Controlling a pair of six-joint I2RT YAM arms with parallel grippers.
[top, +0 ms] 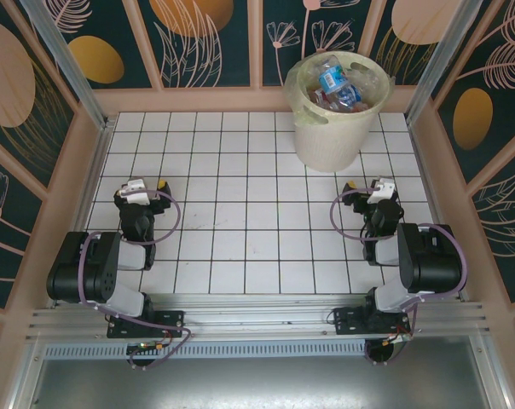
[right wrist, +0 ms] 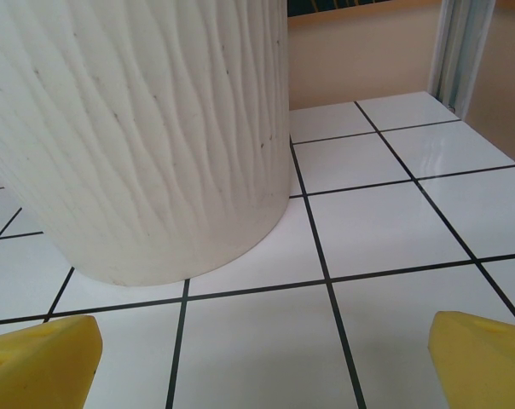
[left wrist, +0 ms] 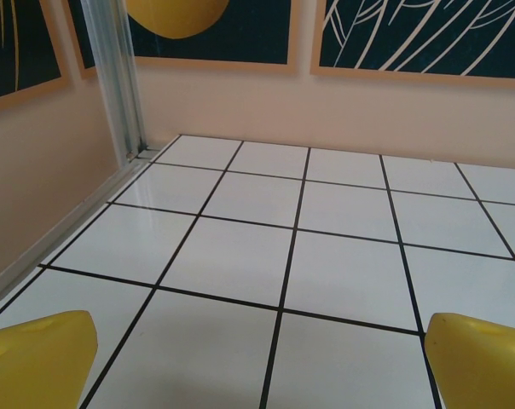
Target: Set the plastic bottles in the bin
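Bottles [top: 347, 95], blue labels [top: 329, 81] unreadable, lie in bin [top: 326, 141]; left claw [left wrist: 257, 358] and right claw [right wrist: 257, 358] gape wide, empty

Black arms [top: 78, 268], pale grey links [top: 131, 256], purple cables [top: 177, 217], yellow fingertips [left wrist: 36, 362]

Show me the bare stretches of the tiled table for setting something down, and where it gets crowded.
The widest bare patch of the table runs between the left gripper and right gripper, up to the back wall. The far left corner by the metal post is bare too. Crowded only far right, around the bin holding the plastic bottles.
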